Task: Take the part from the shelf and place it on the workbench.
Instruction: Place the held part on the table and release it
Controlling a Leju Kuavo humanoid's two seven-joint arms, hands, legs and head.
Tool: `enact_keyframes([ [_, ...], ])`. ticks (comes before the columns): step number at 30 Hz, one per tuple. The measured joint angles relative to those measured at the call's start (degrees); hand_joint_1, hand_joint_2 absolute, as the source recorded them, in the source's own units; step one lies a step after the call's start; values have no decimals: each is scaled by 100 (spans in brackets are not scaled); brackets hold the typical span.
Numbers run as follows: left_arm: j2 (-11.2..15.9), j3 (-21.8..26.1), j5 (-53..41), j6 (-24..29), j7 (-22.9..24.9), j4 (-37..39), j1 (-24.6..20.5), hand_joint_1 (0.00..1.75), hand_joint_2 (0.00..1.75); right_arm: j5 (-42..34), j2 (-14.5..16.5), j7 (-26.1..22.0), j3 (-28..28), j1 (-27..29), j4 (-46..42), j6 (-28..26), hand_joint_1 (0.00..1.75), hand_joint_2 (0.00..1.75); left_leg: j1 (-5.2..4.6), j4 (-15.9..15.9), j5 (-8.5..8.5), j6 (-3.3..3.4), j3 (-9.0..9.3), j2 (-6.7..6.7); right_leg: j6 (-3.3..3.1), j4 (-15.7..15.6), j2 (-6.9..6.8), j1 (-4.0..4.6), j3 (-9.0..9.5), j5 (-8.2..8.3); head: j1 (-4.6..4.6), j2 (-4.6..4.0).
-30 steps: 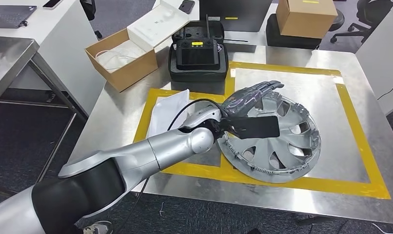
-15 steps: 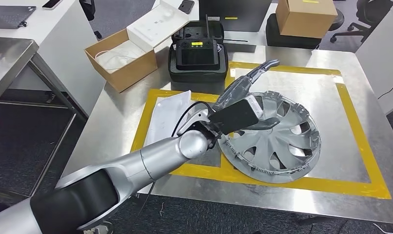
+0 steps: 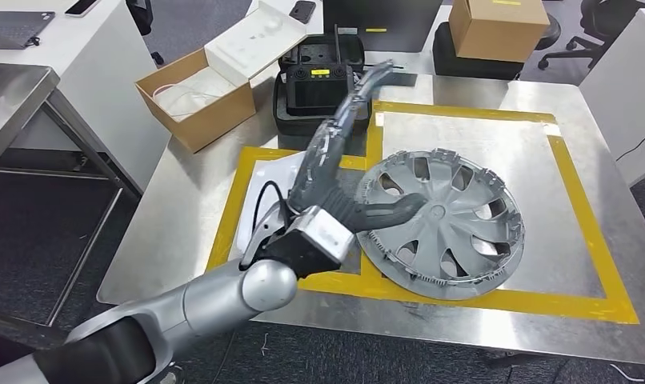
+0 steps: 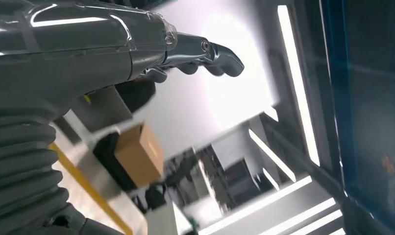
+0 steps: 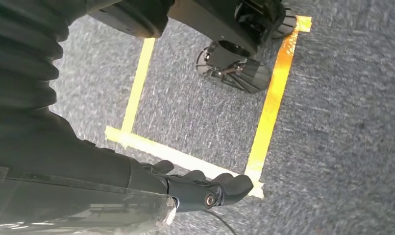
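The part, a silver hubcap (image 3: 455,216), lies flat on the steel workbench (image 3: 535,128) inside the yellow tape frame. My left hand (image 3: 335,152) is raised beside the hubcap's left rim, fingers (image 3: 359,92) stretched out and close together, holding nothing. Its thumb (image 3: 387,212) reaches over the rim; I cannot tell if it touches. In the left wrist view the left hand (image 4: 136,54) points up at the ceiling lights, empty. My right hand (image 5: 151,188) hangs over the carpet with its fingers loosely extended and nothing in them.
A black case with a controller (image 3: 323,88) stands behind the left hand. An open cardboard box (image 3: 195,96) sits at the table's back left, white wrapping (image 3: 275,188) under my wrist. A closed carton (image 3: 499,28) stands farther back. Yellow tape (image 5: 271,105) marks the floor.
My left hand has come off the hubcap, turned and drawn back to the left with its fingers swinging up. The hubcap now lies uncovered on the bench.
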Motion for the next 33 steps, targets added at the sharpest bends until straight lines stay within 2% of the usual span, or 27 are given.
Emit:
enact_keyframes([
  [5, 731, 595, -1358, 489, 1021, -1279, 948, 0, 0, -437, -89, -303, -322, 240, 6, -184, 0, 0, 1, -4, -21, 5, 15, 49, -5, 1, 27, 1, 4, -11, 1, 0],
  [7, 982, 886, -1578, 571, 1211, -1696, 1400, 0, 0, -585, -126, -406, -455, 331, 8, -237, 0, 0, 1, -5, -31, 3, 25, 65, -5, 1, 40, 1, 10, -20, 1, 0],
  [10, 1176, 1467, -1749, 620, 967, -2205, 2357, 0, 0, -827, -179, -560, -673, 478, 10, -311, 0, 0, 1, -7, -57, -7, 59, 89, -3, -4, 74, 0, 33, -37, 1, 0],
  [13, 1167, 2081, -1752, 623, 510, -2521, 3157, 0, 0, -980, -219, -669, -863, 615, 24, -342, 0, 0, 3, -7, -72, -3, 82, 76, 7, -12, 78, 0, 60, -51, 2, 0],
  [16, 1161, 2528, -1739, 623, 417, -2725, 3576, 0, 0, -1014, -230, -690, -1004, 651, 34, -352, 0, 0, 3, -7, -77, -1, 87, 49, 8, -19, 69, 0, 70, -55, 1, 0],
  [19, 1138, 2847, -1735, 623, 338, -2860, 3809, 0, 0, -1034, -243, -695, -1115, 677, 38, -356, 0, 0, 4, -7, -78, -1, 90, 2, 14, -26, 44, 0, 86, -60, 2, 0],
  [22, 932, 3186, -1600, 623, -278, -2904, 4126, 0, 0, -1089, -248, -692, -1202, 687, 41, -356, 0, 0, 3, -7, -80, 2, 101, -24, 19, -31, 24, -1, 106, -69, 2, 0],
  [25, 499, 3584, -1481, 623, -1174, -2881, 4524, 0, 0, -1090, -247, -618, -1259, 695, 43, -355, 0, 0, 2, -4, -85, 9, 104, -37, 25, -41, 17, -2, 119, -75, 2, 0],
  [28, -7, 3963, -1670, 622, -1813, -2834, 4874, 0, 0, -1029, -242, -435, -1274, 696, 44, -351, 0, 0, -10, 8, -101, 33, 107, -53, 45, -53, 4, -12, 136, -83, 1, 0],
  [33, -791, 4456, -1938, 622, -2196, -2798, 5357, 0, 0, -927, -273, -98, -1272, 695, 44, -407, 0, 0, -47, 40, -137, 91, 110, -73, 107, -54, -11, -39, 159, -103, -1, 0],
])
